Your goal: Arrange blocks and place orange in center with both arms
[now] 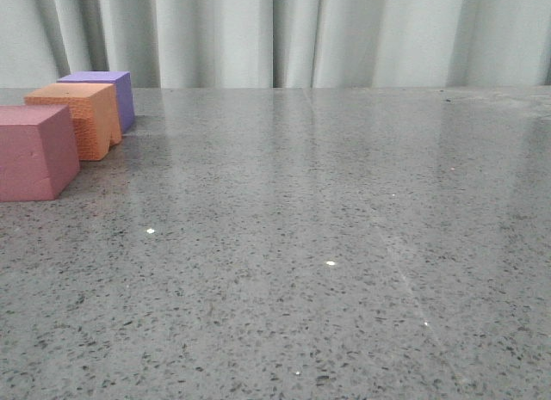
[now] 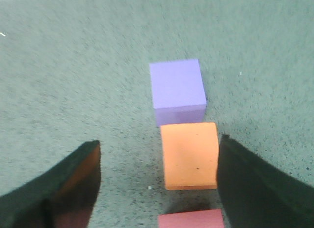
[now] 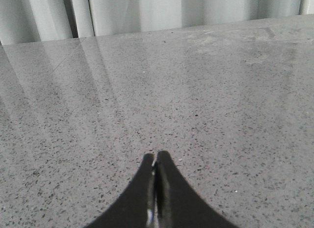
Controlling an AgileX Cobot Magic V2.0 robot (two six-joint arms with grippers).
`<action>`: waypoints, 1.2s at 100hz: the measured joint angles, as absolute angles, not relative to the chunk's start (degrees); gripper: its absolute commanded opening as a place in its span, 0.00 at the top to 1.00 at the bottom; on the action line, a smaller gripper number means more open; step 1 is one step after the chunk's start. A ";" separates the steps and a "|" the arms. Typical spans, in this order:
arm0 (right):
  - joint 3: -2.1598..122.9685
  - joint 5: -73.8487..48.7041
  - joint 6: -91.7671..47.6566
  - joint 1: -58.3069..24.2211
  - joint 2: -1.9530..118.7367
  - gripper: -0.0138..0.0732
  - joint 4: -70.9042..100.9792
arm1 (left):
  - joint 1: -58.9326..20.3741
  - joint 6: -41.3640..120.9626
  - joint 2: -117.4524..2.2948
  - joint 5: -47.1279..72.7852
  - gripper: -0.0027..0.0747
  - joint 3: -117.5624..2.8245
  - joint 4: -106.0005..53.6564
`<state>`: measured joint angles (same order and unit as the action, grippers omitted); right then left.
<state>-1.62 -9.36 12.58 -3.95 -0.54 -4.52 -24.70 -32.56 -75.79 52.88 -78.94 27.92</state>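
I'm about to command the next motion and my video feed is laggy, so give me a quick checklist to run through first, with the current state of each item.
1. Orange cube in the middle of the row: ok, it sits between the purple cube and the pink-red cube.
2. Row straight: cannot tell exactly; the left wrist view shows the three roughly in line with small gaps.
3. Left gripper empty: ok, its fingers are spread wide above the orange cube, holding nothing.
4. Right gripper empty: ok, fingers closed together, nothing between them.
5. Right gripper away from the blocks: ok, only bare table lies ahead of it.
6. Left gripper height over the cubes: well above them.
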 measured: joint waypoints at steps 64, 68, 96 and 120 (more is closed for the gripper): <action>-1.62 -9.36 12.58 -3.95 -0.54 0.92 -4.52 | -24.70 -29.84 -52.50 61.25 0.98 -69.44 29.03; -1.62 -9.36 12.58 -3.95 -0.54 0.92 -4.52 | -24.70 -29.29 -51.30 61.35 0.98 -68.41 28.53; -1.62 -9.36 12.58 -3.95 -0.54 0.92 -4.52 | -24.70 -28.54 -46.67 65.24 0.98 -66.23 27.90; -1.62 -9.36 12.58 -3.95 -0.54 0.92 -4.52 | -24.70 -28.47 -46.67 65.36 0.98 -66.01 29.33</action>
<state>-1.62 -9.36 12.58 -3.95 -0.54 -4.52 -24.70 -28.47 -46.67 65.36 -66.01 29.33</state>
